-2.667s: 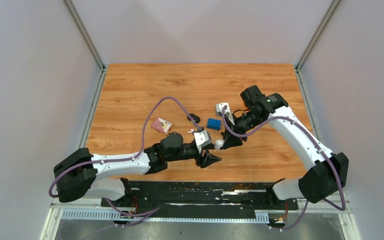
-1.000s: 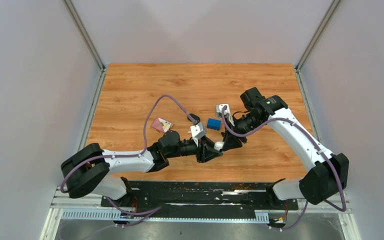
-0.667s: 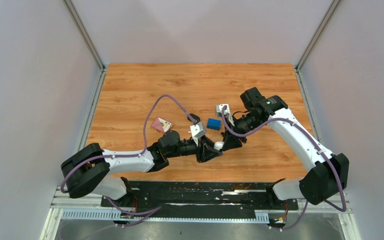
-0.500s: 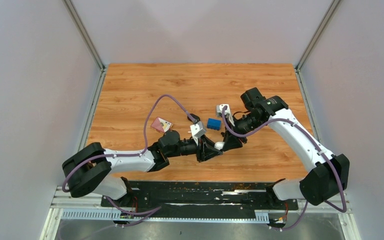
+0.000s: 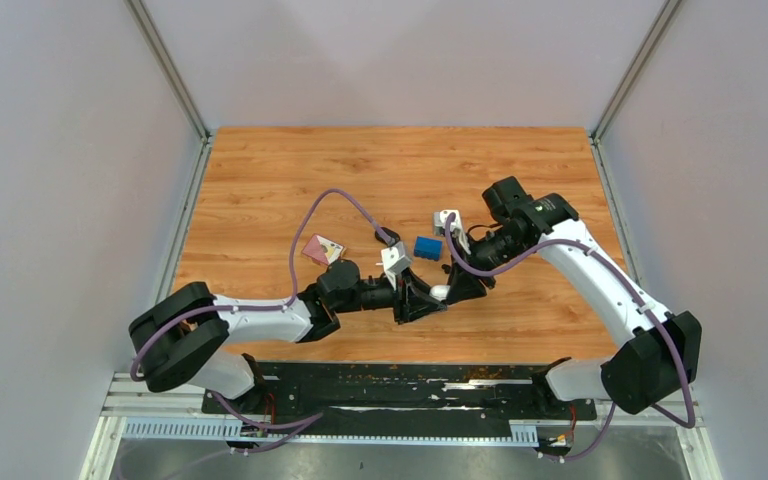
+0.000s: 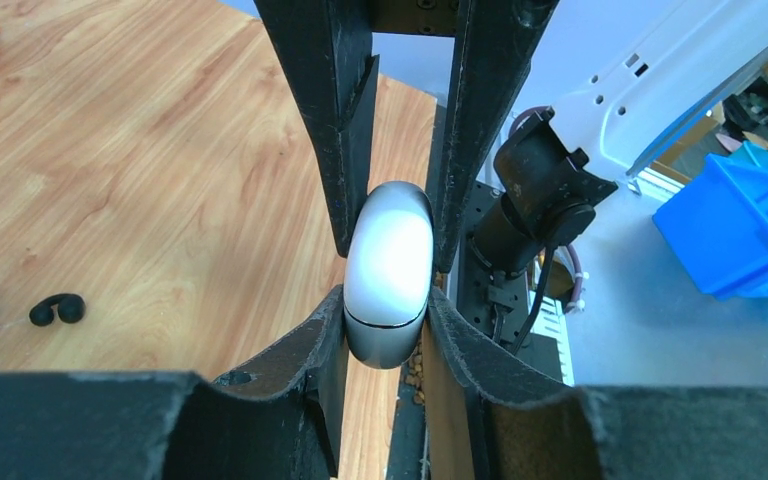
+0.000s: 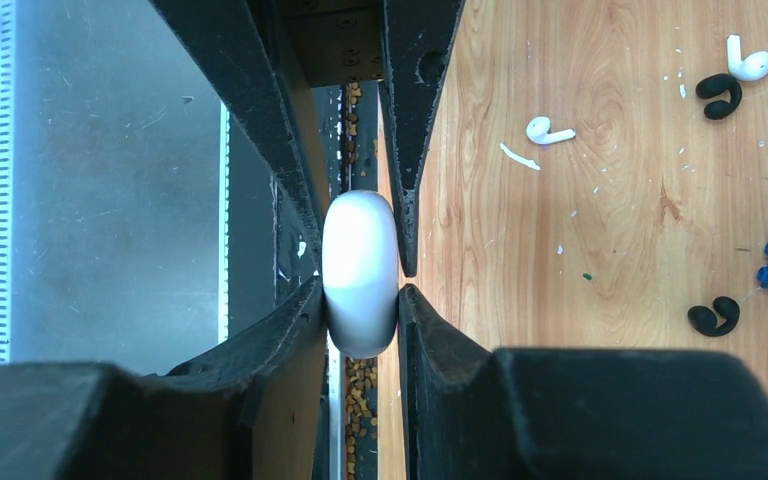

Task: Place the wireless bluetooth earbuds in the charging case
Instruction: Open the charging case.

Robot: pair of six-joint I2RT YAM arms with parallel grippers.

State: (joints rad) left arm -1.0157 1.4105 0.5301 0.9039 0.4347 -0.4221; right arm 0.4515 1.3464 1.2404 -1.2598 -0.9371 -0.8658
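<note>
Near centre of wooden table (image 5: 360, 170), left gripper (image 6: 385, 310) and right gripper (image 7: 360, 300) are both pinching glossy white oval charging case (image 6: 388, 262), left fingers (image 6: 300, 370) squeezing tighter than a second ago; tiny white and black earbuds (image 7: 545, 130) are lying beyond it.

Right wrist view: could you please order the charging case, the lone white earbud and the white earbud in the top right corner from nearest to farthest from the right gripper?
1. The charging case: centre, clamped in the right gripper.
2. The lone white earbud: lying up and to the right.
3. The corner white earbud: far top right, beside a black earbud.
</note>
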